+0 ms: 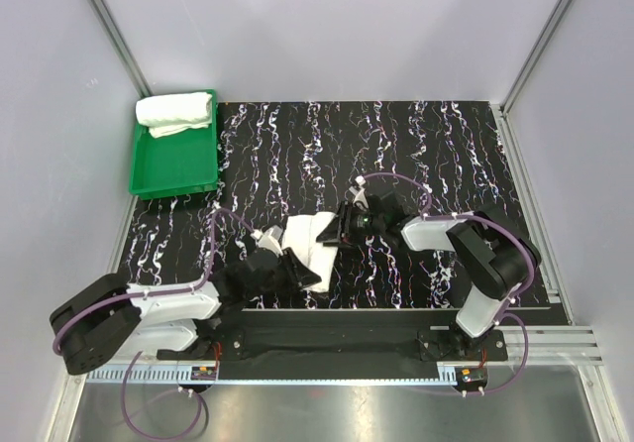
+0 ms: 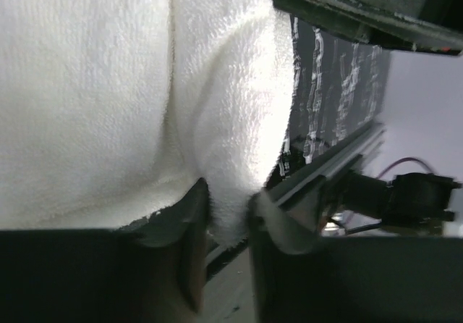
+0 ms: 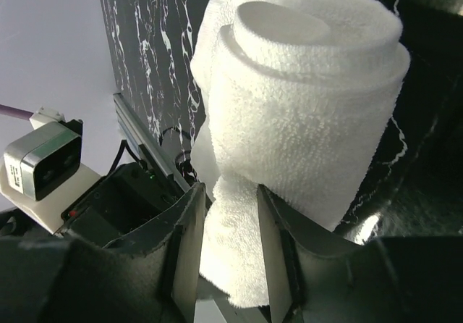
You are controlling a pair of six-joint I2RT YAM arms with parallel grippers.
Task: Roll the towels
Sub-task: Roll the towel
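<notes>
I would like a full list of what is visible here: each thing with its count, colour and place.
tray towel: one, white, bundled at the tray's far end.
centre towel: one, white, partly rolled, mid-table between both hands.
tray: one, green, table's far left corner.
table: one, black with white veins.
cables: several, purple, looping over the table's near half.
left hand: one, black, opening at the centre towel's edge.
right hand: one, black, closing on its loose end.
</notes>
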